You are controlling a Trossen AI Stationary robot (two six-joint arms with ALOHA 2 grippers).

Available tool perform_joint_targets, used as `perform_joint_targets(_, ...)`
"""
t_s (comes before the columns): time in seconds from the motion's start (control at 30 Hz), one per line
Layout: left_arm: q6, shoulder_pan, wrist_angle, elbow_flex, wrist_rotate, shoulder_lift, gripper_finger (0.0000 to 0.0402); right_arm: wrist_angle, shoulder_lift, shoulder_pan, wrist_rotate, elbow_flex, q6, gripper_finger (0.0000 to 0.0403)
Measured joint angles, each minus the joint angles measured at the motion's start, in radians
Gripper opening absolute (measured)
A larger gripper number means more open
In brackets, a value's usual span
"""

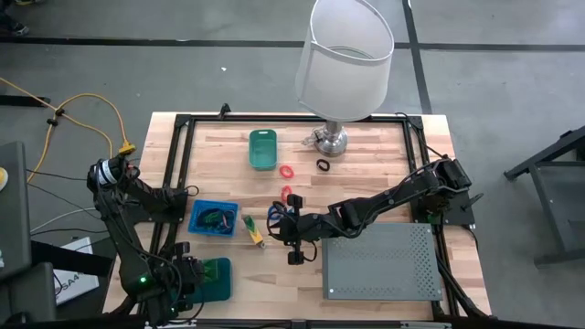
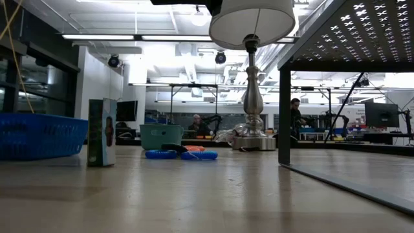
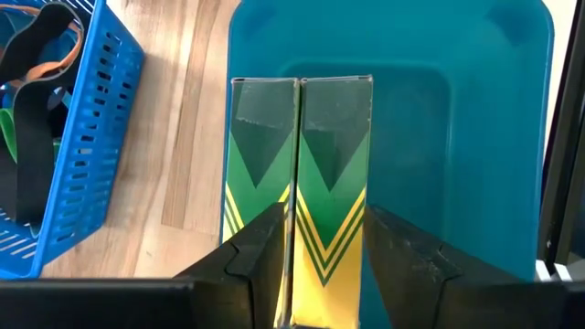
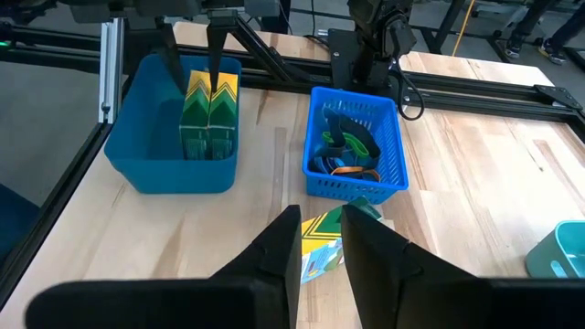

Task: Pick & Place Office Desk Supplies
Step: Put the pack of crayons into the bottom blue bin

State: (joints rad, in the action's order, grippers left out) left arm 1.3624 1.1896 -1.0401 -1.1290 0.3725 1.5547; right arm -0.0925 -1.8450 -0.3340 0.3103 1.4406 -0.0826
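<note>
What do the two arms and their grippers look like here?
Both arms are dark, jointed and thick with black cables. The left arm carries a small green light near its wrist. The left gripper and right gripper each have two flat, dark, angular fingers.

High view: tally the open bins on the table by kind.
Blue slotted basket: 1
Solid tubs: 2 (back tub, front-left tub)
Total: 3
</note>
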Motion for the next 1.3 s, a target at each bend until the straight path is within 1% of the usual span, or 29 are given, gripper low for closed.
perform_joint_targets(0.27, -0.001, 0.0, 0.0, 0.0, 0.0, -0.004, 0.0143, 0.0, 0.0, 0.0, 0.0, 0.0, 0.0, 0.0069)
perform_joint_targets(0.37, -0.035, 0.0, 0.0, 0.001, 0.0, -0.043, 0.0143, 0.0, 0.0, 0.0, 0.0, 0.0, 0.0, 0.0069)
perform_joint_targets(0.6, -0.2, -0.038, -0.055, 0.0, 0.009, -0.155, 0.0143, 0.0, 0.0, 0.0, 0.0, 0.0, 0.0, 0.0069)
perform_joint_targets(0.8, -0.35, -0.09, -0.06, 0.0, 0.01, -0.168, 0.0143, 0.0, 0.0, 0.0, 0.0, 0.0, 0.0, 0.0069)
perform_joint_targets(0.97, -0.413, -0.13, -0.06, 0.0, 0.011, -0.168, 0.0143, 0.0, 0.0, 0.0, 0.0, 0.0, 0.0, 0.0069)
perform_joint_targets(1.07, -0.439, -0.144, -0.06, 0.001, 0.033, -0.181, 0.0143, 0.0, 0.0, 0.0, 0.0, 0.0, 0.0, 0.0069)
perform_joint_targets(1.17, -0.45, -0.161, -0.062, 0.012, 0.078, -0.226, 0.0143, 0.0, 0.0, 0.0, 0.0, 0.0, 0.0, 0.0069)
perform_joint_targets(1.3, -0.46, -0.196, -0.05, 0.107, 0.125, -0.335, 0.0143, 0.0, 0.0, 0.0, 0.0, 0.0, 0.0, 0.0069)
